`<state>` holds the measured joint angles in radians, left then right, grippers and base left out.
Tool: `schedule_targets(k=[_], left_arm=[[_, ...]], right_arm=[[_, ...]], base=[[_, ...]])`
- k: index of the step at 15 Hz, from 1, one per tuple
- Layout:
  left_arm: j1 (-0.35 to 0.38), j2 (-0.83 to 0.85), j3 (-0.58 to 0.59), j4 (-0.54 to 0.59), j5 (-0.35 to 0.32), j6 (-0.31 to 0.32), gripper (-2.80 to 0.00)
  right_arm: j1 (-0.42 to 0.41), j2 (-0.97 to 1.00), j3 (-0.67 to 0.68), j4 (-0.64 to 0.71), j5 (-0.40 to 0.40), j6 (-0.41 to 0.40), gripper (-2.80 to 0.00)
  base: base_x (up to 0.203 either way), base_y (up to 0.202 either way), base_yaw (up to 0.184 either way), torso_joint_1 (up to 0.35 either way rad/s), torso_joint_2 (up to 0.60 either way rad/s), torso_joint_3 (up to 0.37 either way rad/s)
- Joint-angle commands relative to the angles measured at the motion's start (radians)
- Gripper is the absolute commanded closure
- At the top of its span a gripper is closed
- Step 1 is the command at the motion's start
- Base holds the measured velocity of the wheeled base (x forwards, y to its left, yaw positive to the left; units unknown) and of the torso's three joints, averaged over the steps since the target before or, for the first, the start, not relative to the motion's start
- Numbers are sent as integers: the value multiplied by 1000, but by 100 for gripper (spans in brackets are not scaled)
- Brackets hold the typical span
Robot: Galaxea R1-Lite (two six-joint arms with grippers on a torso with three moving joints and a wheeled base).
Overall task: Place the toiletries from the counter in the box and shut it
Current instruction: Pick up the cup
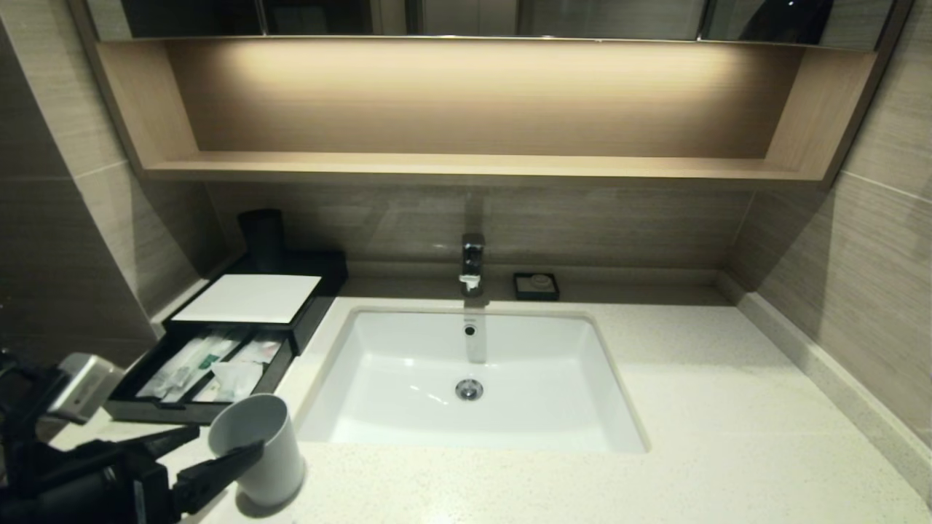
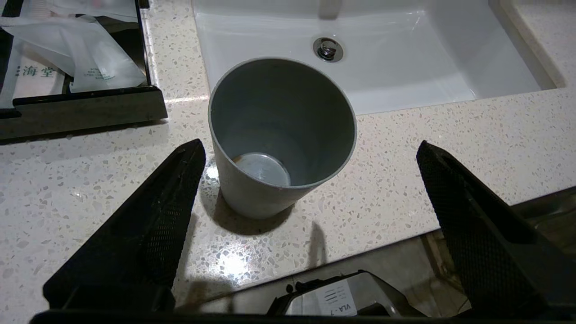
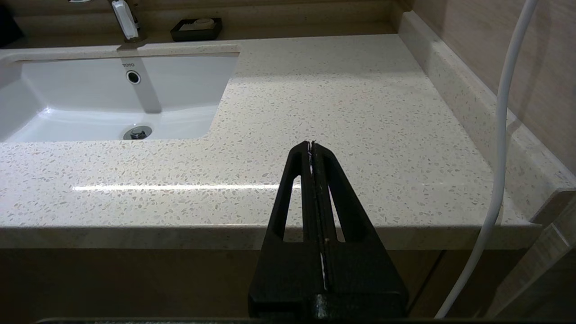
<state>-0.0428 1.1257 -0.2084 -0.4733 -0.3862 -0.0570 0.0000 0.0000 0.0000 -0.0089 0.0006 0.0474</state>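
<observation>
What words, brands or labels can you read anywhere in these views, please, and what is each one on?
"TOTO": on the sink's back wall, above the overflow hole.
"海堂": on a packet in the box's open drawer; the rest is cut off.
"VLA-7", or close to it: on a sticker on the left arm, seen upside down.
Small green print on another packet: too small to read.

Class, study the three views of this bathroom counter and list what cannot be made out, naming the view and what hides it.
- Head view: the packets in the low black box's open drawer are too small to tell apart.
- Left wrist view: that drawer is cut by the edge.
- Head view: the grey plastic cup hides the open left gripper's far side.
- Right wrist view: the shut right gripper hides the cream speckled counter edge behind it.
</observation>
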Motion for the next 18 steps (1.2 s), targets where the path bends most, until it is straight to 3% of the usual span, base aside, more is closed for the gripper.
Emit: schedule_targets(k=[1,11,16,18], left_arm=[[0,-13,40,-22,-2,2,-280],[0,13,115,-54,1,9,-280],[0,123,201,-252,1,11,-280],[0,141,207,-277,1,11,-280]], right_arm=[[0,2,0,0,-1,0,0],[0,2,0,0,-1,0,0],[0,2,-1,1,0,0,0],[0,2,-1,0,1,0,0]], base=[[0,0,0,0,0,0],[0,0,0,0,0,0],[0,0,0,0,0,0],[0,0,0,0,0,0]])
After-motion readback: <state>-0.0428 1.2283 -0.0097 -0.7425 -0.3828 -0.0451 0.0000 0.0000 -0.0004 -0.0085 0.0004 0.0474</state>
